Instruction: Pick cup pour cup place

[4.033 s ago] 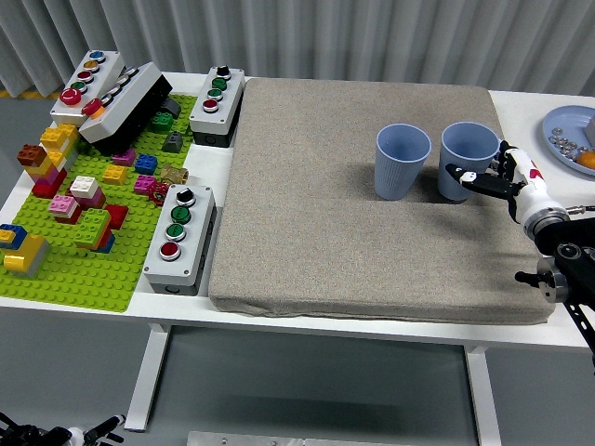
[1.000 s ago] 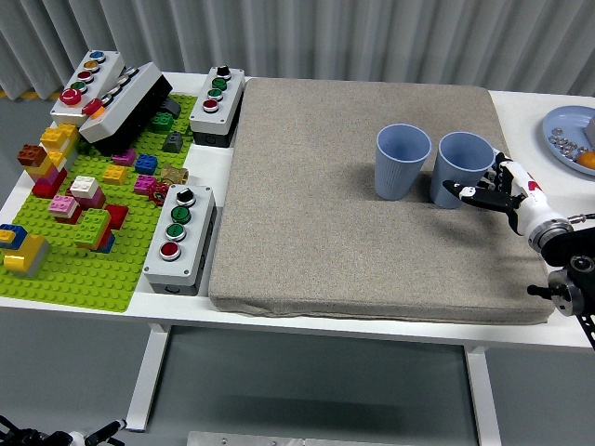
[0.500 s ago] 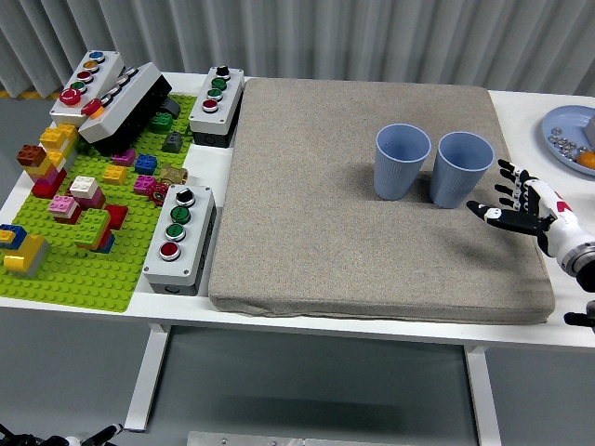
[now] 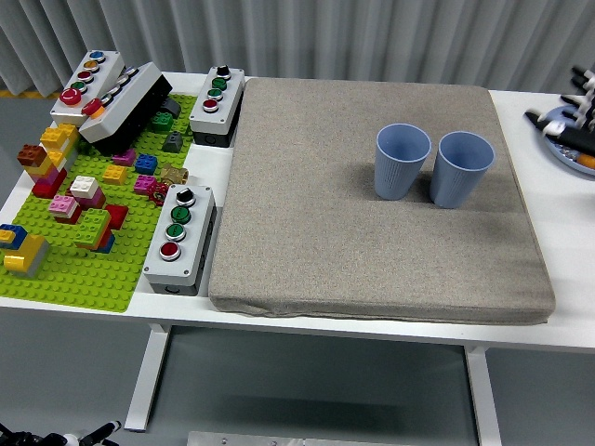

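Note:
Two light blue cups stand upright side by side on the grey mat (image 4: 372,242): the left cup (image 4: 403,161) and the right cup (image 4: 462,169), nearly touching. My right hand (image 4: 569,110) hovers at the far right edge of the head view, over the blue plate (image 4: 557,151) and well clear of the cups. Its fingers are spread and hold nothing. My left hand is partly in sight at the bottom left corner.
A green brick baseplate (image 4: 74,269) with several coloured bricks fills the left side. Grey button boxes (image 4: 178,238) (image 4: 217,106) lie along the mat's left edge, and more boxes (image 4: 112,93) sit at the back left. The blue plate holds small items.
My right hand let go of the right cup, drew back to the right, then rose to the far right edge above the plate. The cup stays standing beside the other.

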